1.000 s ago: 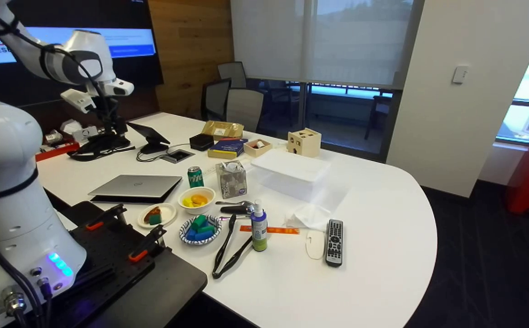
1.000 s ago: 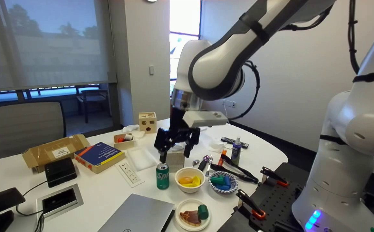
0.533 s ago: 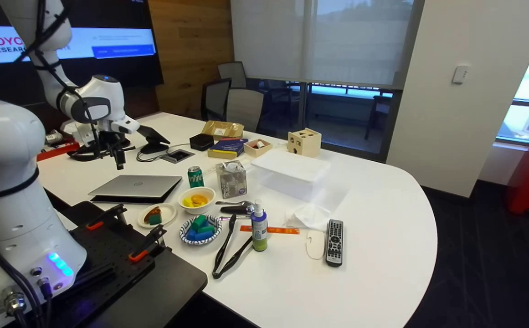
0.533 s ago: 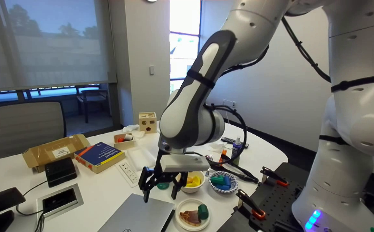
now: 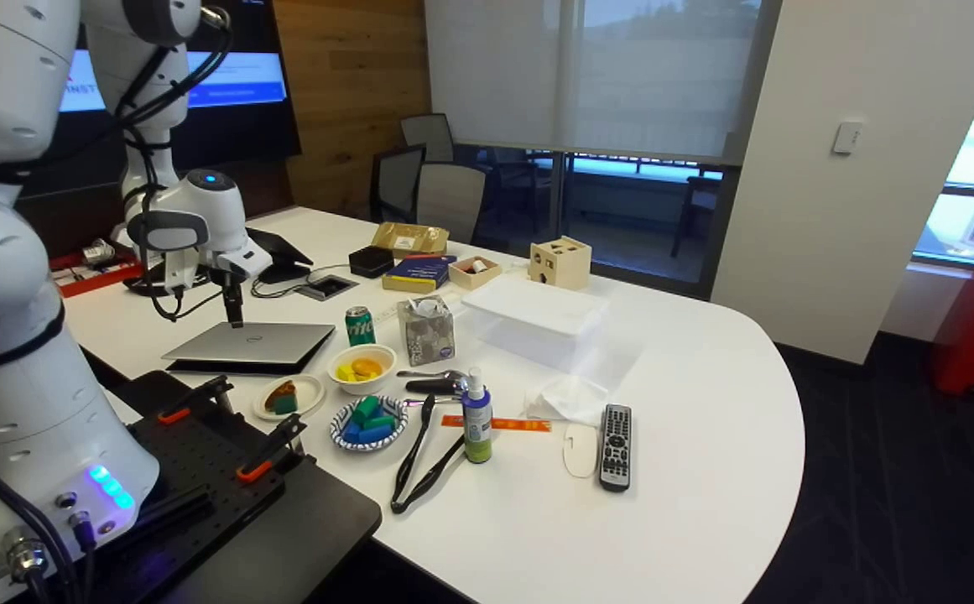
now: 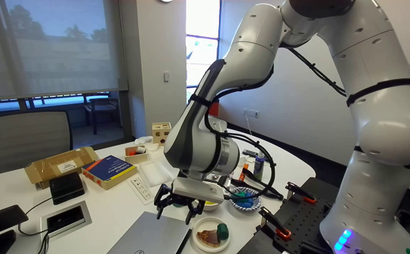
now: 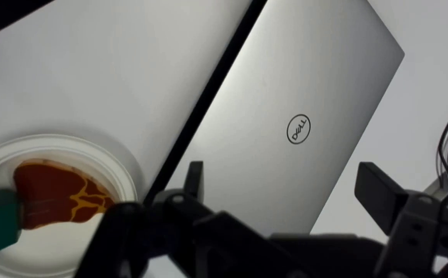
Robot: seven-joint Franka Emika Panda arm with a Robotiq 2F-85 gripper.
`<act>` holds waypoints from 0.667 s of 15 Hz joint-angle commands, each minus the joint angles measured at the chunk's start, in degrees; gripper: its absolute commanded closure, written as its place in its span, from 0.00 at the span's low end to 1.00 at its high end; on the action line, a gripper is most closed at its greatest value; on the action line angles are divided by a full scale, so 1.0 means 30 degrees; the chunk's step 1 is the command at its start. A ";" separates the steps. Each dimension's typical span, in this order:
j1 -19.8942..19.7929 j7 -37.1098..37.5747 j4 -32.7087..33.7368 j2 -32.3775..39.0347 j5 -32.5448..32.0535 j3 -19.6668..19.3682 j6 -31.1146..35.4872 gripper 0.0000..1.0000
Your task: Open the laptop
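The laptop (image 5: 256, 341) lies on the white table, silver lid up and close to flat. A dark band shows under its long near edge. It is cut off at the bottom of an exterior view (image 6: 155, 233) and fills the middle of the wrist view (image 7: 262, 96). My gripper (image 7: 281, 170) is open and empty, with its fingers wide apart. In the wrist view one finger is over the lid and the other is past the laptop's far edge. In both exterior views the gripper (image 6: 173, 217) is well above the lid, not touching it.
A plate with toy food (image 6: 210, 235) sits close beside the laptop. A green can (image 5: 360, 325), a bowl with yellow pieces (image 5: 361, 369) and a patterned bowl (image 5: 369, 422) stand nearby. A black stand (image 5: 281, 256) with cables is behind the laptop. Clamps (image 6: 274, 223) stick up near the base.
My gripper has come down from higher up but is still well above the laptop lid. It stays open. The laptop has not visibly moved.
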 commanded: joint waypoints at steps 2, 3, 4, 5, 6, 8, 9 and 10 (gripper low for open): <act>-0.5194 -0.0063 -0.0716 0.3102 -0.0897 0.4246 0.4067 0.00; -0.6032 0.0148 -0.0990 0.4016 -0.1640 0.4730 0.4930 0.00; -0.5778 0.1124 -0.1252 0.2609 -0.2203 0.3819 0.3290 0.00; -0.6452 0.1235 -0.1416 0.3249 -0.2935 0.3887 0.3459 0.00; -0.6881 0.1446 -0.1595 0.3440 -0.3471 0.3749 0.3416 0.00; -0.7354 0.1777 -0.1775 0.3831 -0.4353 0.3343 0.3395 0.00; -0.7572 0.1868 -0.1803 0.4056 -0.4841 0.3137 0.3391 0.00; -0.7527 0.1779 -0.1699 0.4413 -0.5147 0.2877 0.3386 0.00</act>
